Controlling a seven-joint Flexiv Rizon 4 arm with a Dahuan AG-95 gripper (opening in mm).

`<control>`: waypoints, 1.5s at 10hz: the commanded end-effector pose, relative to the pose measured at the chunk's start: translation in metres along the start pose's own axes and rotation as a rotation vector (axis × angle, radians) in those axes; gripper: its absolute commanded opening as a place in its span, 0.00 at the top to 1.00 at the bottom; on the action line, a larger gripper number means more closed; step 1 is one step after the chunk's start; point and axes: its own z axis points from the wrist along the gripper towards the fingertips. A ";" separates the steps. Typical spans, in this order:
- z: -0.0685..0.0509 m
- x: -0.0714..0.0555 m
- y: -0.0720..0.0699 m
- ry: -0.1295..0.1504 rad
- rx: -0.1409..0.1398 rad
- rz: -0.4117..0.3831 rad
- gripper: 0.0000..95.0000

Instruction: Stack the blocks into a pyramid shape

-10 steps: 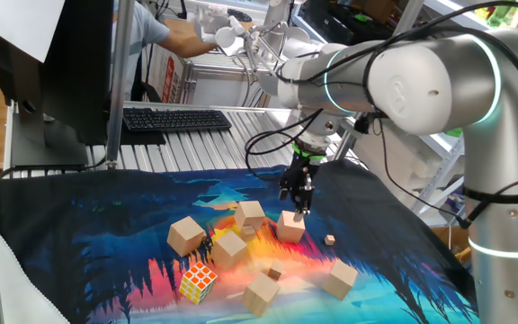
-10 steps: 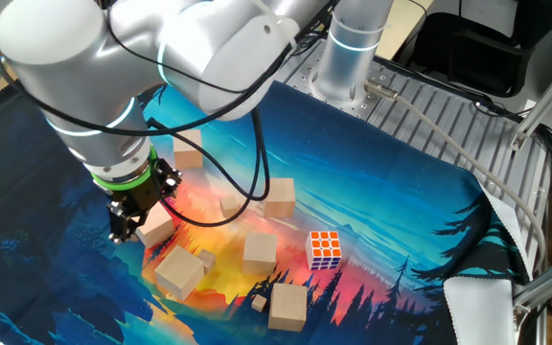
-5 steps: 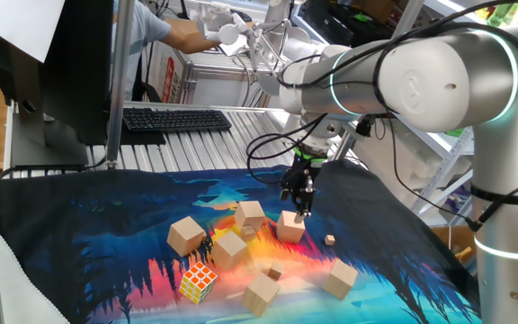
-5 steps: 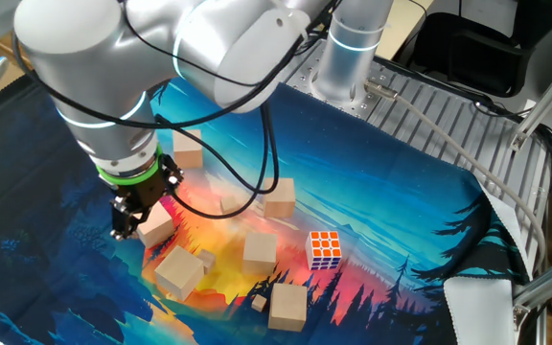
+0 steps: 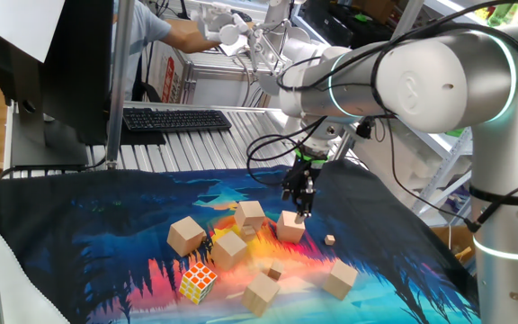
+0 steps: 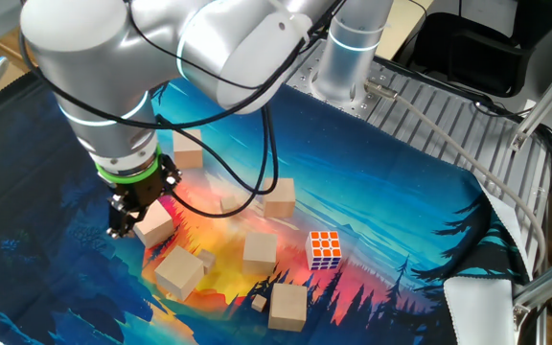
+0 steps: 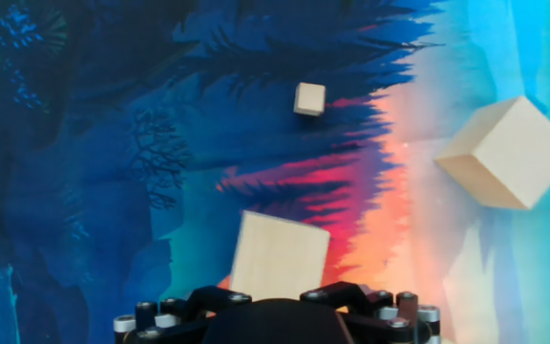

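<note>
Although the job is to build a pyramid, nothing is stacked yet: the six wooden blocks are all lying apart on the colourful mat [image 5: 106, 216] covering the surface, so the whole build, base row and upper layers, is still waiting to be done. In one fixed view, one block [image 5: 185, 235] is sitting to the left, two more [image 5: 250, 214] [image 5: 229, 248] are resting near the middle, and two [image 5: 262, 293] [image 5: 340, 278] are lying toward the near edge, with a multicoloured puzzle cube [image 5: 197, 282] and three tiny wooden cubes [image 5: 329, 239] scattered among them. The claw [image 5: 300, 211] is pointing straight down and hovering right above the sixth block [image 5: 290, 226], which is lying near the middle of the mat. Its jaws are standing fully apart and are holding nothing. From the other fixed view the claw [image 6: 125, 226] is appearing just beside and above that same block [image 6: 154, 225], and whether a finger is brushing it I cannot tell. In the hand view the block [image 7: 280, 256] is showing just ahead of the claw's body, so this looks like the lining-up before a first pick.
</note>
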 end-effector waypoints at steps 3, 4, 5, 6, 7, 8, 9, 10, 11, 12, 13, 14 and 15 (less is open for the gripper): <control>0.012 -0.008 0.001 0.014 0.003 0.037 0.00; 0.014 -0.008 0.001 0.016 0.004 0.044 0.00; 0.018 -0.007 0.001 0.016 0.004 0.048 0.00; 0.022 -0.008 0.001 0.022 0.004 0.047 0.00; 0.023 -0.009 0.001 0.026 0.005 0.046 0.00; 0.024 -0.009 0.001 0.031 0.006 0.047 0.00; 0.025 -0.009 0.000 0.032 0.008 0.051 0.00; 0.027 -0.009 0.000 0.036 0.009 0.054 0.00; 0.029 -0.008 -0.002 0.038 0.009 0.054 0.00; 0.032 -0.008 -0.003 0.042 0.007 0.053 0.00; 0.034 -0.008 -0.004 0.046 0.005 0.051 0.00; 0.036 -0.009 -0.005 0.049 0.002 0.047 0.00; 0.037 -0.009 -0.005 0.050 0.001 0.048 0.00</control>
